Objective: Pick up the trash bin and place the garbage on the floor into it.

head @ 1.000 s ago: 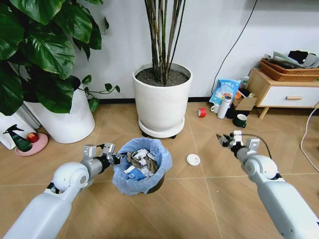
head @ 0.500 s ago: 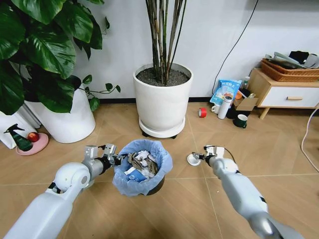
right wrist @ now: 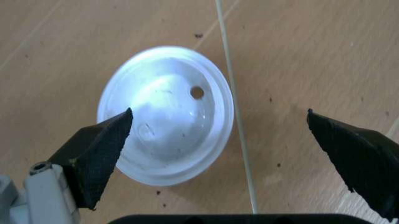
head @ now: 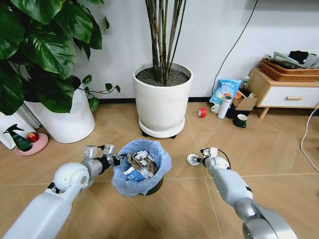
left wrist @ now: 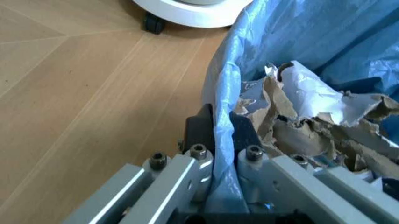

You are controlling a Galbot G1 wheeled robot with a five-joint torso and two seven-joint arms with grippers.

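The trash bin (head: 142,174), small and dark with a crinkly light-blue bag, stands on the herringbone wooden floor (head: 189,204) and holds crumpled paper and wrappers. My left gripper (head: 115,159) is shut on the bin's left rim. In the left wrist view its fingers (left wrist: 198,128) pinch the blue bag edge (left wrist: 221,107) between them. One piece of garbage, a white round disc (head: 190,160), lies on the floor right of the bin. My right gripper (head: 197,159) hangs open just over the disc (right wrist: 165,112), one black fingertip (right wrist: 100,149) above its edge and the other beyond it.
A large white plant pot (head: 162,102) on castors stands just behind the bin, and another pot (head: 67,122) is at the left. A red tape roll (head: 202,112), bottle (head: 224,106), cups and a wooden cabinet (head: 284,94) sit at the back right.
My right arm has swung left and down, from open floor at the right to just over the white disc. The left gripper and the bin have not moved.
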